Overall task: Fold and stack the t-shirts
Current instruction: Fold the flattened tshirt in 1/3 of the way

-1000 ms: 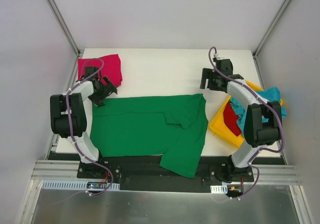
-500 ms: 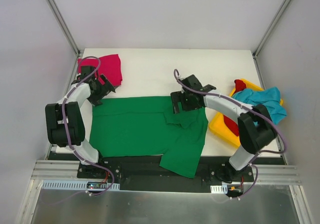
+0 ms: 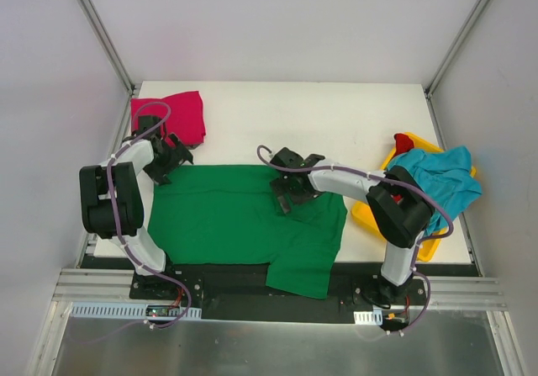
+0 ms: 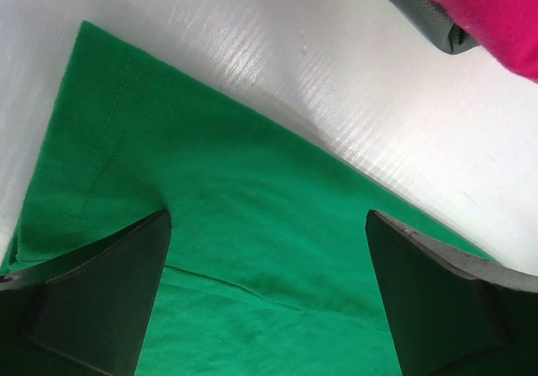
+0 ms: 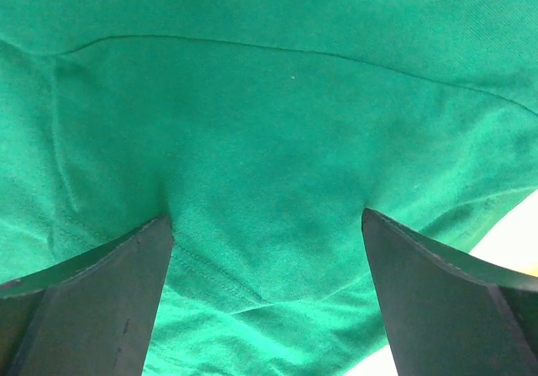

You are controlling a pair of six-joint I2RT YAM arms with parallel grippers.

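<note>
The bright green t-shirt lies spread flat across the table's front, one part hanging over the near edge. My left gripper is open, its jaws straddling the shirt's far left corner. My right gripper is open over the folded sleeve near the shirt's middle; green cloth fills the right wrist view between its fingers. The magenta-pink t-shirt lies folded at the far left and shows in the left wrist view. The teal-blue t-shirt and the red t-shirt lie in the bin.
The yellow plastic bin stands at the right edge of the white table. Metal frame posts rise at the table's far corners. The arm bases sit on the black rail at the near edge.
My right arm has swung from the far right near the bin to the middle of the green shirt. My left gripper has moved a little nearer, onto the shirt's far left corner.
</note>
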